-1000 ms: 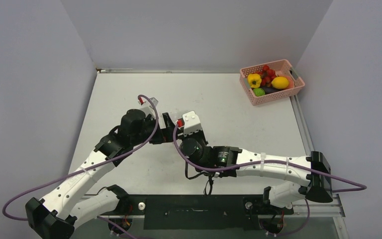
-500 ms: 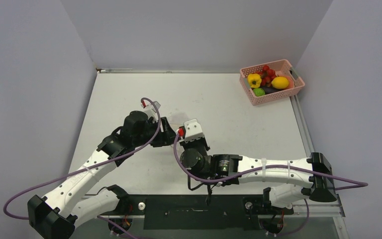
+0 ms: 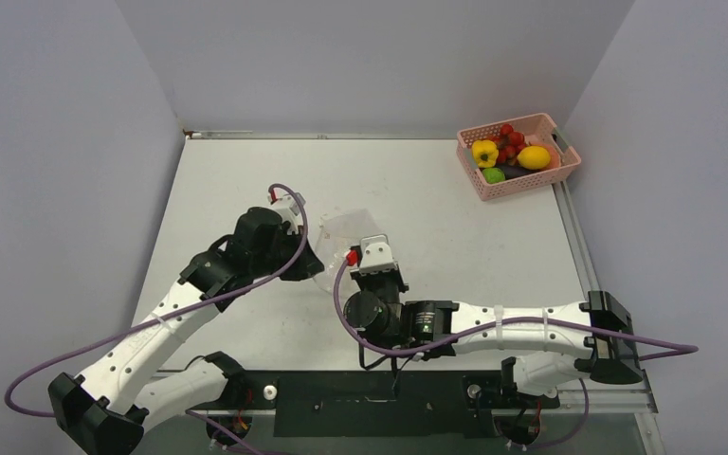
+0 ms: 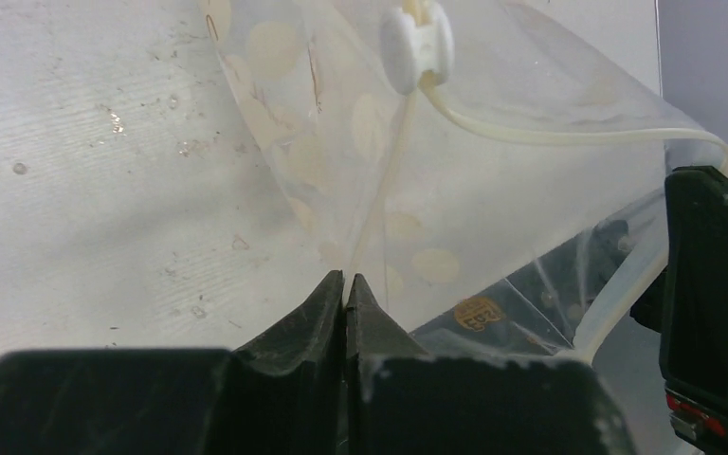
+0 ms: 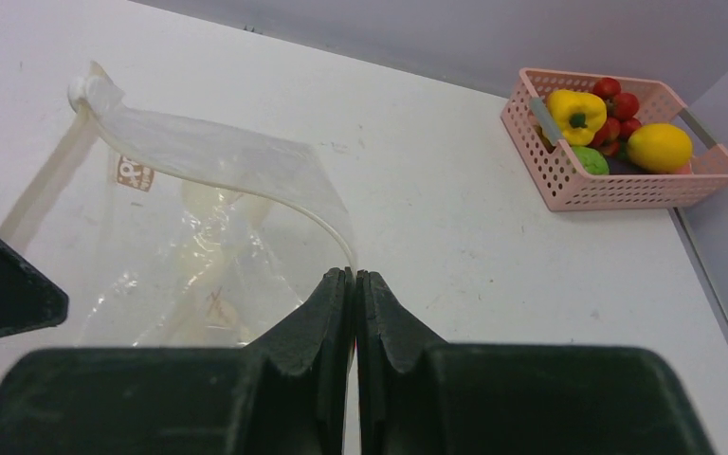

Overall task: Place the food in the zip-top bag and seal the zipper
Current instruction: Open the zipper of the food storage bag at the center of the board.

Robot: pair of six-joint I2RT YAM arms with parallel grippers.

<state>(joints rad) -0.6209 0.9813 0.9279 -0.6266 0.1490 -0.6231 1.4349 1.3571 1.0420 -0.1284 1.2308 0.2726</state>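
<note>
The clear zip-top bag (image 3: 341, 235) is held up between my two arms at the table's middle. My left gripper (image 4: 346, 281) is shut on the mouth edge opposite my right gripper. My right gripper (image 5: 353, 275) is shut on the mouth edge, where the zipper (image 5: 237, 171) curves into the jaws. A white slider (image 4: 417, 36) sits at the zipper's far end. The food lies in the pink basket (image 3: 523, 187) at the far right: yellow pepper (image 3: 484, 152), lemon (image 3: 534, 157), cherry tomatoes (image 3: 510, 139), a green piece (image 3: 494, 175) and the dark eggplant (image 3: 513, 172), mostly hidden.
Grey walls close in the table on the left, back and right. The basket (image 5: 626, 185) touches the right wall's foot. Purple cables loop off both arms. A metal rail runs along the table's right edge (image 3: 573, 237).
My left gripper has shut on the bag. Both grippers have moved slightly apart, and the bag now stands out between them.
</note>
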